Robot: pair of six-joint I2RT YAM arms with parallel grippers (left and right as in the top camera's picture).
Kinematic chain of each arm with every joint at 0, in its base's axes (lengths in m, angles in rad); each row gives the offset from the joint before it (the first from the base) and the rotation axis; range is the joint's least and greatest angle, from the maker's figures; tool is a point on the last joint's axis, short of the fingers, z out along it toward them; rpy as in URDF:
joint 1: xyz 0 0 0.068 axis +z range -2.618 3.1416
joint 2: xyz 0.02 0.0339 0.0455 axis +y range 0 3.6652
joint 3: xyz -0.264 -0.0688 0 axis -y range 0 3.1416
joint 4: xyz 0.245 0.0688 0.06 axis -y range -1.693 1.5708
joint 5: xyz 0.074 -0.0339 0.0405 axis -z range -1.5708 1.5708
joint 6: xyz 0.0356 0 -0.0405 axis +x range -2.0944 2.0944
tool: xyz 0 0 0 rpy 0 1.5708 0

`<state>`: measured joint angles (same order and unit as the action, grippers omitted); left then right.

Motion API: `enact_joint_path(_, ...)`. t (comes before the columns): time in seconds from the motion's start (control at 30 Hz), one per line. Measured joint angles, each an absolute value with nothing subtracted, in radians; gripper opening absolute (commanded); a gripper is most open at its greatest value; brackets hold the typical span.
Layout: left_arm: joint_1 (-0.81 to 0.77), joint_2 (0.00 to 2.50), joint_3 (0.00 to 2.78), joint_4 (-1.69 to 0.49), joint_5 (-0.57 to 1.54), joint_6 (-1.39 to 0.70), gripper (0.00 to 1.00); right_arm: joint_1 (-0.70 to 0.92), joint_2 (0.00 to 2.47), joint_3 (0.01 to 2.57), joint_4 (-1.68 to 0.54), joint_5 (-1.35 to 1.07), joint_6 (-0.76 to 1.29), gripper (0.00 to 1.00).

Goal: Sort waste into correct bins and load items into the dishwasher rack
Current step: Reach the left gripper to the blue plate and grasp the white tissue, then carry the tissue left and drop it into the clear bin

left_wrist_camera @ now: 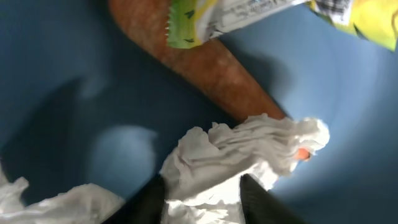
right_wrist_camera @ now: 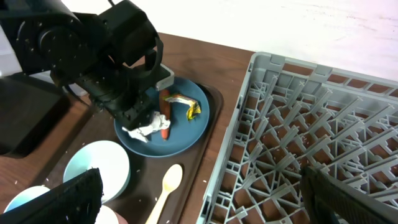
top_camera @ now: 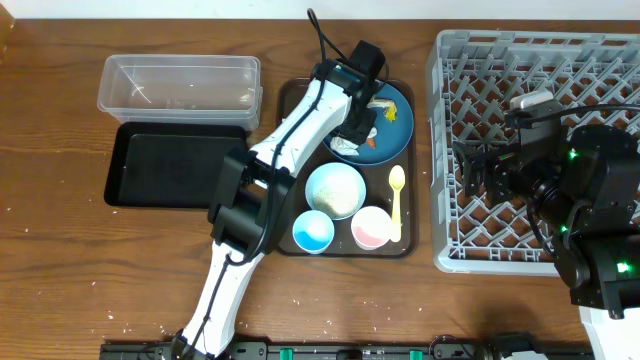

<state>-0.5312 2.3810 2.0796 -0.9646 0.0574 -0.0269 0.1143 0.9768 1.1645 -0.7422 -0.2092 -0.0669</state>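
The dark-blue plate [top_camera: 397, 128] sits at the back of the brown serving tray [top_camera: 340, 250]. On it lie an orange carrot [left_wrist_camera: 211, 68], a green-yellow wrapper [left_wrist_camera: 205, 18] and crumpled white napkins. My left gripper [top_camera: 358, 122] is down on the plate with its fingers [left_wrist_camera: 205, 186] pressed on both sides of one napkin [left_wrist_camera: 249, 149]. Another napkin [left_wrist_camera: 62, 202] lies beside it. My right gripper [right_wrist_camera: 202, 186] is open and empty above the left part of the grey dishwasher rack [top_camera: 530, 240]. The right wrist view also shows the plate [right_wrist_camera: 193, 124], carrot [right_wrist_camera: 165, 121] and wrapper [right_wrist_camera: 186, 106].
On the serving tray in front of the plate are a pale blue bowl [top_camera: 333, 190], a blue cup [top_camera: 313, 232], a pink cup [top_camera: 371, 228] and a yellow spoon [top_camera: 396, 195]. A clear tub [top_camera: 180, 85] and a black tray [top_camera: 175, 165] stand at the left.
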Motion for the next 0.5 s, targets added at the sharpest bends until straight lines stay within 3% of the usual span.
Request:
enact_joint_path(0.07,-0.531,2.381,2.08,-0.964,0.057,-0.03,0.07,0.114,0.977,1.164,-0.742,-0.209,-0.067,0.99)
enact_joint_path(0.5,-0.441,2.265,2.08,-1.041,0.068,-0.023,0.06,0.114,0.977,1.164,-0.744,-0.21,-0.067,0.99)
